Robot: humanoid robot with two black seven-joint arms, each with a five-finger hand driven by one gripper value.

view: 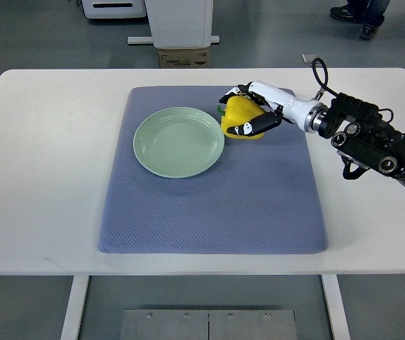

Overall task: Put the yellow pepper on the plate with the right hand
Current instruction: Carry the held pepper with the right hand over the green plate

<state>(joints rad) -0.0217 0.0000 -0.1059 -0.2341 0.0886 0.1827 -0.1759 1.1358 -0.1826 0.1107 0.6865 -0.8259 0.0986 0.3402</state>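
A yellow pepper with a green stem sits at the right rim of a pale green plate on a blue-grey mat. My right hand comes in from the right edge and its white and black fingers are curled around the pepper from the right side and top. The pepper is just beside the plate's right edge, low over the mat; I cannot tell if it touches the mat. The plate holds nothing. My left arm does not show.
The mat lies on a white table. A cardboard box and a white machine base stand on the floor beyond the far edge. A person's shoes show at the top right.
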